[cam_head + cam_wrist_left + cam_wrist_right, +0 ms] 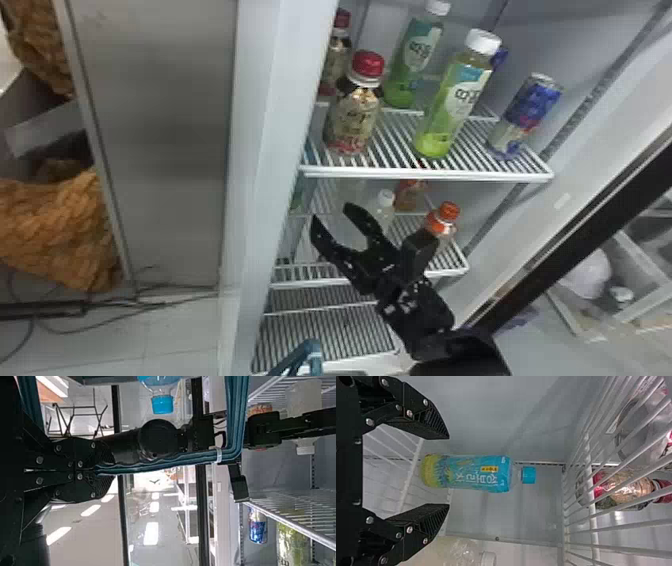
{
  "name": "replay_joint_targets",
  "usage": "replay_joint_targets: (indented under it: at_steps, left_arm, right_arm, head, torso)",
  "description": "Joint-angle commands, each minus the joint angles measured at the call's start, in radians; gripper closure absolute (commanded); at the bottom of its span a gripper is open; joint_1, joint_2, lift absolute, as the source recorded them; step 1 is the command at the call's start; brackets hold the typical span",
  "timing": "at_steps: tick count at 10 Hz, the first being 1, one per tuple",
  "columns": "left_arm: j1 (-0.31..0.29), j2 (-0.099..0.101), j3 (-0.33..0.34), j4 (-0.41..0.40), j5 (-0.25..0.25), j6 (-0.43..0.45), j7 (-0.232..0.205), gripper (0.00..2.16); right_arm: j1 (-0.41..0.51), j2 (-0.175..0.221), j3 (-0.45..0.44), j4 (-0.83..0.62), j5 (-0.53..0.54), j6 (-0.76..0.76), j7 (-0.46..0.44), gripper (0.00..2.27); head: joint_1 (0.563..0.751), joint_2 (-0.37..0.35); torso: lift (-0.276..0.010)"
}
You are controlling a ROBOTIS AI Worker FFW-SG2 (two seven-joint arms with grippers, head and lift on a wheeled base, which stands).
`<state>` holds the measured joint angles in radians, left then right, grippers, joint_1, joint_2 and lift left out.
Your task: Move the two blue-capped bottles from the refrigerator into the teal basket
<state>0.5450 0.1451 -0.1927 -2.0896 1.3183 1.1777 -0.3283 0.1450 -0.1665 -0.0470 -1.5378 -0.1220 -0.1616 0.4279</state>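
Under the upper wire shelf (pixel 425 173) of the refrigerator, the right gripper (pixel 331 211) is over the lower shelf (pixel 320 282), jaws wide open with nothing in them. Right wrist view has one blue-capped bottle (pixel 474 473) standing upright under that same upper shelf, out ahead between the open fingers but not gripped. There's a white-capped bottle (pixel 482 558) near it too.

As for the left gripper (pixel 97 470), its jaws are closed on the teal basket (pixel 170 461) by the handle. In the head view that handle is down low, well below the upper shelf. The other blue-capped bottle (pixel 162 403) shows next to the handle, but honestly I can't tell from here if it's sitting inside the basket.

Up on the upper shelf you've got red-capped bottles (pixel 350 120), green bottles with white caps (pixel 447 110) and a blue can (pixel 527 112). Below it is an orange-capped bottle (pixel 442 220).
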Motion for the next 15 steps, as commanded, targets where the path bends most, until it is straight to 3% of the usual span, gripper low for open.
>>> replay_joint_targets:
  at_steps: [1, 4, 9, 15]
  left_arm:
    - [0.000, -0.001, -0.001, 0.000, 0.001, -0.002, 0.000, 1.16]
    - [-0.003, 0.001, -0.002, 0.000, -0.001, -0.002, 0.000, 1.16]
    - [-0.008, 0.001, -0.004, 0.002, -0.004, -0.005, 0.000, 1.16]
    - [-0.020, 0.004, -0.011, 0.012, -0.004, -0.005, 0.000, 1.16]
  right_arm:
    - [-0.030, -0.004, 0.025, 0.035, -0.013, -0.013, -0.008, 0.44]
    - [-0.081, -0.010, 0.076, 0.120, -0.030, -0.045, -0.037, 0.43]
    - [-0.199, -0.019, 0.156, 0.265, -0.030, -0.101, -0.106, 0.16]
    - [-0.329, -0.021, 0.253, 0.408, -0.077, -0.162, -0.206, 0.12]
  head:
    - [0.695, -0.350]
    - [0.695, -0.350]
    - [0.695, -0.350]
    - [0.695, -0.350]
  torso:
    - [-0.160]
    - [-0.160]
    - [-0.160]
    - [-0.160]
